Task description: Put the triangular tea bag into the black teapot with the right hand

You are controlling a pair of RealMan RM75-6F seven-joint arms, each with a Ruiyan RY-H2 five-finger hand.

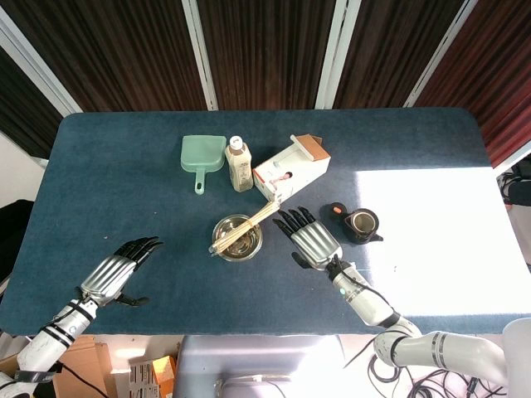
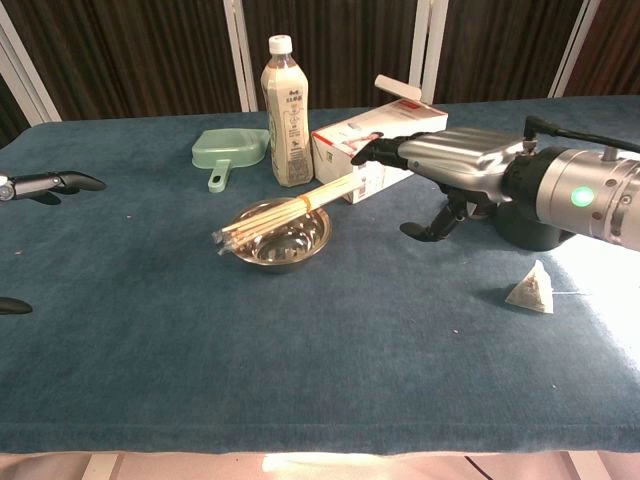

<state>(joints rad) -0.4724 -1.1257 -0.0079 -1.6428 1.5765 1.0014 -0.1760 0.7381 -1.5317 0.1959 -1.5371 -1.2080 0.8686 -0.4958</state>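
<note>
One small triangular tea bag (image 2: 531,290) lies on the blue table (image 1: 124,166) in the sunlit patch, well back from the front edge and close to the right wrist (from the head camera I cannot make it out in the glare). The right hand (image 1: 312,239) hovers flat above the cloth between the steel bowl (image 1: 236,237) of chopsticks (image 2: 285,215) and the black teapot (image 1: 362,224), fingers stretched out and spread, holding nothing. To do this well, I'd say it should draw back toward the bag, come down over its peak and pinch lightly. The left hand (image 1: 116,274) rests idle, fingers extended, empty.
</note>
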